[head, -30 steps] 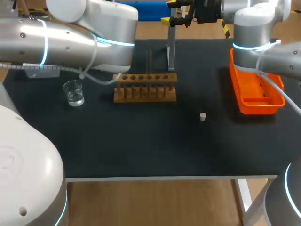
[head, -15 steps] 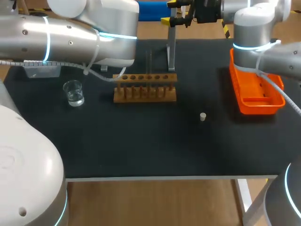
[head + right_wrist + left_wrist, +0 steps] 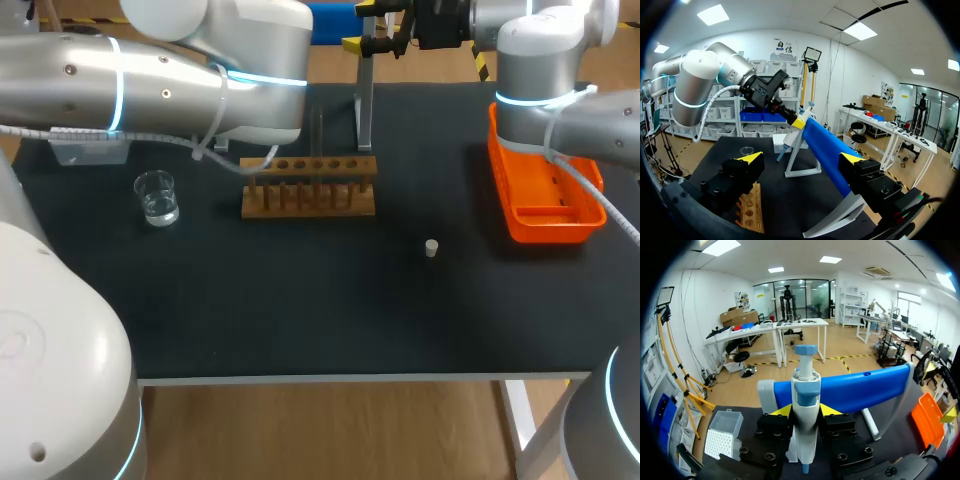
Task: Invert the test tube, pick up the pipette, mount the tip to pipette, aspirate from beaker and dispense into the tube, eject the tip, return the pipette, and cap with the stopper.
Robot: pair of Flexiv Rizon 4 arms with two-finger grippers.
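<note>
Left gripper (image 3: 805, 410) is closed on the pipette (image 3: 806, 390): in the left wrist view both yellow tips are pressed against the blue-and-white body from opposite sides. In the right wrist view the same pipette (image 3: 786, 143) is seen held over the counter, close beside the upper part of the white stand (image 3: 802, 172); whether the two touch cannot be told. In the head view this gripper is hidden under the left arm (image 3: 150, 80).

The right gripper (image 3: 801, 157) is spread wide, with nothing held between its fingers. In the head view it (image 3: 358, 25) is placed above the far edge of the counter (image 3: 300, 300), over the top of the stand (image 3: 365, 100).

On the counter the following are laid out:
- The wooden rack (image 3: 310, 187) stands just in front of the stand.
- The beaker (image 3: 156, 196), containing clear liquid, is set upright well to the left of the rack.
- The tip box (image 3: 90, 150) is partly covered by the left arm, behind the beaker.
- The stopper (image 3: 431, 248) stands alone on the bare cloth, between the rack and the orange tray (image 3: 548, 228), nearer the front edge.
- The orange tray is placed at the right edge.
</note>
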